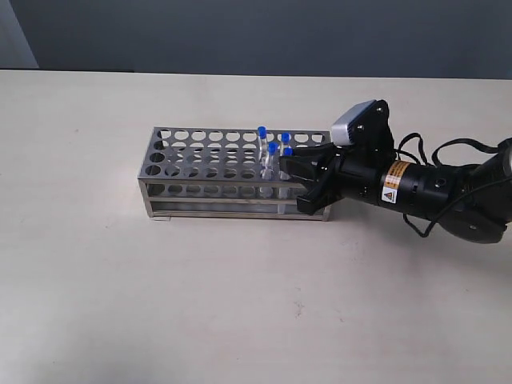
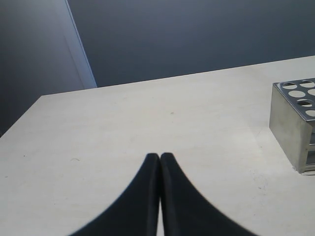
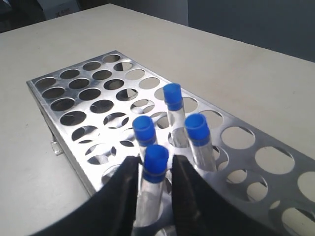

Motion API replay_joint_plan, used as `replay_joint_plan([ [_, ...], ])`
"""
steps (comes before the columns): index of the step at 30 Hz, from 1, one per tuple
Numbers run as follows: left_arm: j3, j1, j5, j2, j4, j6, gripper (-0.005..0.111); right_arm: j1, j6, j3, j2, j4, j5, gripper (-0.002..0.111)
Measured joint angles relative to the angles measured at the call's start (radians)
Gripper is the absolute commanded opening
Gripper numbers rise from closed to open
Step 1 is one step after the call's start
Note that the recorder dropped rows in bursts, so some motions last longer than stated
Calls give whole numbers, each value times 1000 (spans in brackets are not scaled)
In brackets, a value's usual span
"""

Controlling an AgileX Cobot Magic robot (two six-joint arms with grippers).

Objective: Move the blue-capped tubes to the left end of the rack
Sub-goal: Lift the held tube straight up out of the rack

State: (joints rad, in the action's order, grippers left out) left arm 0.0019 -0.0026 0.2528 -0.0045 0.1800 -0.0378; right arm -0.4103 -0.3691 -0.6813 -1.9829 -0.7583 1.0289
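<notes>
The steel rack lies along the table, and its end also shows in the left wrist view. Several blue-capped tubes stand in holes toward its right end. My right gripper reaches in from the right, one finger on each side of the nearest tube just below its cap. A thin gap shows on either side, so it stands open. Close behind it are three more tubes. My left gripper is shut and empty above bare table, left of the rack.
Many holes toward the rack's left end hold nothing. The right arm and its cables lie low over the table to the right of the rack. A dark wall runs behind the table's far edge.
</notes>
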Motion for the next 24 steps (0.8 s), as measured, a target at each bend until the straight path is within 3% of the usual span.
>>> replay_joint_plan([
  [4,0,0,0,0,0,0,0,0,0,0,0,9,0,32],
  [11,0,0,0,0,0,0,0,-2,0,0,0,18,4,-1],
  [24,0,0,0,0,0,0,0,-4,-6,0,30,1,-46,-1],
])
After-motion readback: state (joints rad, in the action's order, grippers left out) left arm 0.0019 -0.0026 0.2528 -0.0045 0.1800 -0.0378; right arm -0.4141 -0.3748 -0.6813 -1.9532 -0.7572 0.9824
